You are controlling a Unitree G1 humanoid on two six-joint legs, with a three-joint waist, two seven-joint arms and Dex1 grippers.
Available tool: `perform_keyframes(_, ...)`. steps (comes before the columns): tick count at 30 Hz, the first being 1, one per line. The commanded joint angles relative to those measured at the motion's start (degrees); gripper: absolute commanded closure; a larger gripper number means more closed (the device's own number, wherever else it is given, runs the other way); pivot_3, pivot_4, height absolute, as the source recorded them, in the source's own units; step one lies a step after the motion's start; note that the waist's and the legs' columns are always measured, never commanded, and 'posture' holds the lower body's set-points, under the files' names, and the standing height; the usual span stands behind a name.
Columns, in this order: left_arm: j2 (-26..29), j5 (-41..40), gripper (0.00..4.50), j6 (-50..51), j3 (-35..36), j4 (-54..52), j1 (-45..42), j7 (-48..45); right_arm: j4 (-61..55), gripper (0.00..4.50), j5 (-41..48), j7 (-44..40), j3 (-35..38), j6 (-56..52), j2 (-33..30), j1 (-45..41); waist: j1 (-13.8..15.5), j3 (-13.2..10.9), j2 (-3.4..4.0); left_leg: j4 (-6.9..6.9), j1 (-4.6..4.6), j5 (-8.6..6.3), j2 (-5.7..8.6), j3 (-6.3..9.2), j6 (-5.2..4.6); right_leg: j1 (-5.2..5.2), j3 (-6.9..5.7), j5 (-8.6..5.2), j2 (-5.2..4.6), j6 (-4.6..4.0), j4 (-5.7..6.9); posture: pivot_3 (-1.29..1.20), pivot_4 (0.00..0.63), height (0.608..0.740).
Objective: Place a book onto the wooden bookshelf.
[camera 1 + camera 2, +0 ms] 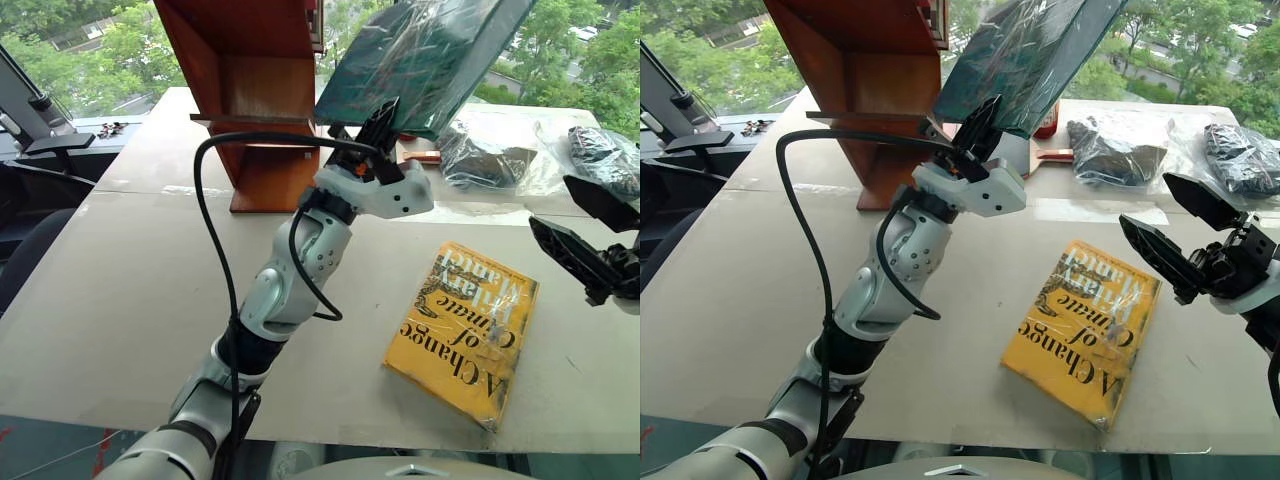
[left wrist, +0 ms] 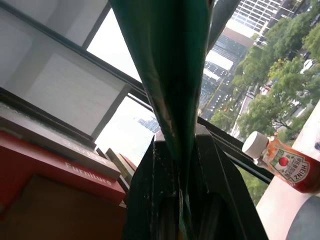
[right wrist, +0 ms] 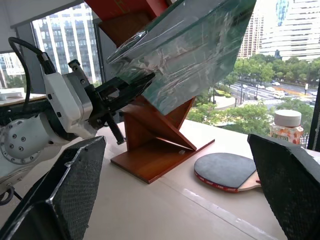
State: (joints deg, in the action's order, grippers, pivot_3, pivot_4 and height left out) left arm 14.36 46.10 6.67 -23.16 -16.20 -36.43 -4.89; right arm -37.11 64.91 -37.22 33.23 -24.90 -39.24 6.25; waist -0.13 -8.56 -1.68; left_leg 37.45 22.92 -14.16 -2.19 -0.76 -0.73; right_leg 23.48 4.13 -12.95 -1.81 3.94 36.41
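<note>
Above the table (image 1: 120,300), left tool (image 1: 380,125) upraised, clenched on the book (image 1: 420,55) beside the wooden bookshelf (image 1: 250,90).

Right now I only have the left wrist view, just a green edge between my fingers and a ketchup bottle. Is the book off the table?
Observer: Yes. The left gripper holds the book by its lower edge, raised in the air beside the wooden bookshelf.
Operator: What's the other arm doing?
Observer: The right gripper hangs open above the table, holding nothing.
Operator: Anything lying below?
Observer: A yellow book lies flat on the table, and a table tennis paddle lies next to the shelf's base.
</note>
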Motion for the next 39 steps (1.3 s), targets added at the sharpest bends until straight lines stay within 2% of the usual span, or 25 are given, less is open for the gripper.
perform_keyframes(1, -0.4, 3.6, 4.45, -0.9, -0.2, -0.9, -0.9, 0.9, -1.4, 0.00, 0.1, 0.7, 0.8, 0.6, -0.5, -0.4, 0.0, 0.0, 0.00, 0.00, 0.00, 0.00, 0.00, 0.00, 0.00, 0.00, 0.00, 0.00, 0.00, 0.00, 0.01, 0.00, 0.150, 0.740)
perform_keyframes(8, 4.3, 15.8, 4.45, -2.1, -2.1, -5.6, -0.2, -5.2, -1.2, 0.00, -1.5, 0.7, -0.8, 1.1, 0.2, -0.9, 0.0, 0.0, 0.00, 0.00, -0.02, 0.00, 0.00, 0.00, 0.00, 0.00, 0.00, 0.00, 0.00, -0.01, 0.05, 0.00, 0.150, 0.740)
perform_keyframes(17, 5.5, 20.7, 4.45, 0.2, -0.2, -10.2, 3.7, -16.8, 1.3, 0.00, -1.5, 0.0, -3.5, 0.5, -0.5, -5.5, -0.3, 0.0, 0.02, 0.02, -0.06, 0.00, 0.00, -0.01, 0.00, 0.00, 0.01, -0.01, 0.00, -0.02, 0.12, 0.00, 0.150, 0.740)
perform_keyframes(29, 3.4, 32.8, 4.45, 6.4, 4.5, -15.1, 8.9, -27.0, 7.1, 0.00, -1.6, -0.8, -8.5, -1.8, -0.9, -15.6, -0.5, 0.0, 0.02, 0.07, -0.09, 0.00, 0.00, -0.01, -0.01, 0.00, 0.03, -0.01, 0.00, -0.02, 0.23, 0.00, 0.150, 0.740)
perform_keyframes(39, 0.3, 42.4, 4.45, 10.5, 7.3, -12.0, 8.8, -34.9, 8.4, 0.00, -1.7, -0.9, -8.8, -3.8, -1.6, -17.9, -0.5, 0.0, 0.02, 0.07, -0.10, 0.00, -0.01, -0.01, -0.01, 0.01, 0.02, -0.01, 0.00, -0.02, 0.28, 0.00, 0.150, 0.740)
